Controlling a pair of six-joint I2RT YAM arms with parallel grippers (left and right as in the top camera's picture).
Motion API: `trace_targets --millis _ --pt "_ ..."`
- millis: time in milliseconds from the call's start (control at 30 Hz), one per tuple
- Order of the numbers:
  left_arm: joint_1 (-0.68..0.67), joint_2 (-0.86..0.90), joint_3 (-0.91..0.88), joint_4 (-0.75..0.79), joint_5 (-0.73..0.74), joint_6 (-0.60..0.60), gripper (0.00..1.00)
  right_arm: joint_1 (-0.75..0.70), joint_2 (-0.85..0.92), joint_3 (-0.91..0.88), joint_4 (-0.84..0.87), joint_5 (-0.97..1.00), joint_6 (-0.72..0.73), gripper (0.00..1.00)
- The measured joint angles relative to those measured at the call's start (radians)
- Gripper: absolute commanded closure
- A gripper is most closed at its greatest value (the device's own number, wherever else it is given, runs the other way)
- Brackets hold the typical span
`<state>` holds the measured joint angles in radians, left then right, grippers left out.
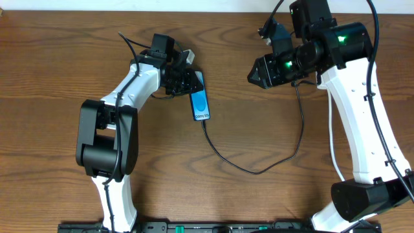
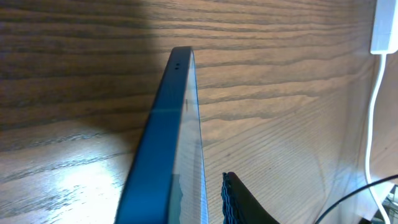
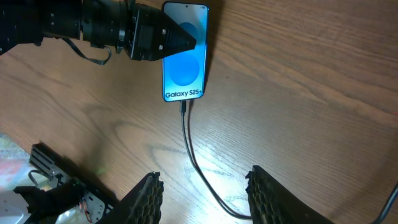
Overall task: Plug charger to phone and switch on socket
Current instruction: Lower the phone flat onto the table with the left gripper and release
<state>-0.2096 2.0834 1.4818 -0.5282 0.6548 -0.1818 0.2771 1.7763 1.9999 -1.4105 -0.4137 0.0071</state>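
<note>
Phone (image 3: 185, 71) is tilted up off the table, charger (image 3: 189, 149) sitting in its bottom end. It is looking slim, stiff and slick-glassed, likely best taken by its long edges. Left gripper (image 1: 189, 81) is crowding phone's top, grip unclear; right gripper (image 3: 205, 186) is hovering parted and empty, well apart from phone.

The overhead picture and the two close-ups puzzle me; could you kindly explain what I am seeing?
Two robot arms work at a wooden table. The overhead view looks straight down; the other two come from cameras on each wrist. The phone is up off the table, screen lit, with the black charger cable running into its lower end. The left gripper is at the phone's top end; whether it grips is unclear. The right gripper is open and empty. The left wrist view also shows the white socket.
</note>
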Motion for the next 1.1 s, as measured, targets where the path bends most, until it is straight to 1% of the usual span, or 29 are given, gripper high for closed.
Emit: trace_targets --millis 167,233,367,633,833,1100 --pt "0.000 0.000 0.000 -0.003 -0.008 0.000 0.76 0.000 0.000 0.000 -0.003 0.003 0.000 0.57" --pt "0.000 0.000 0.000 -0.003 -0.008 0.000 0.73 0.000 0.000 0.000 -0.003 0.003 0.000 0.57" --pt "-0.001 0.000 0.000 -0.008 -0.022 0.000 0.71 0.000 0.000 0.000 -0.003 0.003 0.000 0.57" --pt "-0.001 0.000 0.000 -0.015 -0.047 0.003 0.58 0.000 0.000 0.000 -0.006 0.004 0.000 0.57" --pt "-0.001 0.000 0.000 -0.022 -0.064 0.003 0.54 0.000 0.000 0.000 -0.012 0.011 0.000 0.58" --pt "-0.001 0.000 0.000 -0.022 -0.063 0.003 0.54 0.000 0.000 0.000 -0.014 0.015 0.000 0.58"
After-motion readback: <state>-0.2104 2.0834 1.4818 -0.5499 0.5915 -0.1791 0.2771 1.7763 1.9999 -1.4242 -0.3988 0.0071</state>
